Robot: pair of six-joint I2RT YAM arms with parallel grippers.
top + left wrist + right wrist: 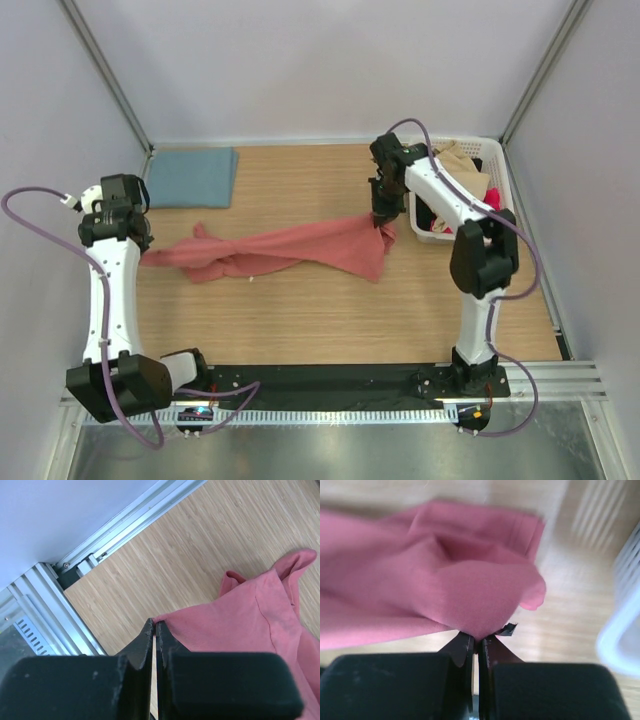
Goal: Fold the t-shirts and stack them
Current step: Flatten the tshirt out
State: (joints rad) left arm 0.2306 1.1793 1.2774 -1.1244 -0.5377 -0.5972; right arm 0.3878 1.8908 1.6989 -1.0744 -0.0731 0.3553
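top external view: salmon-red t-shirt (290, 250), stretched as a twisted band across the table (330, 320), one end pinched in the shut left gripper (148, 255), the other in the shut right gripper (383, 215) beside the white basket (500, 160). teal-blue t-shirt (192, 177), a neat rectangle, far left corner. step judged: spreading the red shirt; next calls for untwisting it and laying it flat.

The salmon-red t-shirt (290, 248) is pulled out into a long, bunched, creased band across the middle of the desk (300, 320). Its left end is pinched in the left fingers (142, 647) and its right end in the right fingers (462, 649). The teal-blue t-shirt (192, 177) lies folded flat in a neat rectangle at the far left corner, apart from the red one.
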